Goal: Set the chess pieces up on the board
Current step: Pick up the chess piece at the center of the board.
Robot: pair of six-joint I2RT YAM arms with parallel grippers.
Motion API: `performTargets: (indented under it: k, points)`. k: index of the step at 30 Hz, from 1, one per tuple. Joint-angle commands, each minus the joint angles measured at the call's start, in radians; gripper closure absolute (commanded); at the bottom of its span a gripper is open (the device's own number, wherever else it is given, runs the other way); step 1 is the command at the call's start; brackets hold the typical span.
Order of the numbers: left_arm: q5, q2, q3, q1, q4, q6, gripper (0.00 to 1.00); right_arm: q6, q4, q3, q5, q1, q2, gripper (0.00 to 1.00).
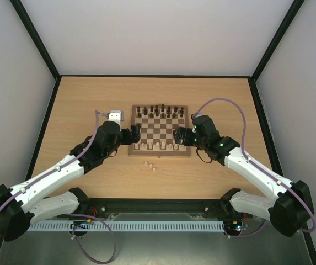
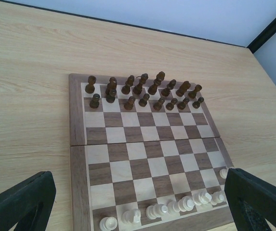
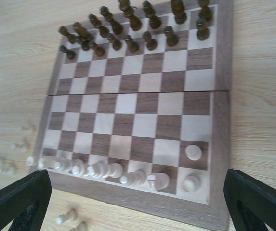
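jaws of both grippers are held spread, with nothing grasped.
left gripper is seen at 9 o'clock of the board, right gripper at 3; chess pieces are lined along its 6 o'clock edge, a few scattered on the table just beyond.

Soft, bright, even light from above; shadows faint. The right wrist view is blurred, the chess pieces smeared toward 7 o'clock.
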Motion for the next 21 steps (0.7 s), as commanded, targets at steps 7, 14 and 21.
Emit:
performTargets:
  k: [7,14,21]
  points:
    - [0.056,0.021,-0.007,0.007,0.045,0.003,0.01,0.008,0.171,-0.102,-0.152,-0.005,-0.106,0.01]
    - [0.150,0.018,-0.014,0.006,0.072,-0.006,0.01,0.003,0.214,-0.127,-0.210,-0.005,-0.107,0.01]
    - [0.154,0.053,-0.044,0.006,0.128,0.007,0.01,-0.009,0.248,-0.142,-0.256,-0.003,-0.109,0.01]
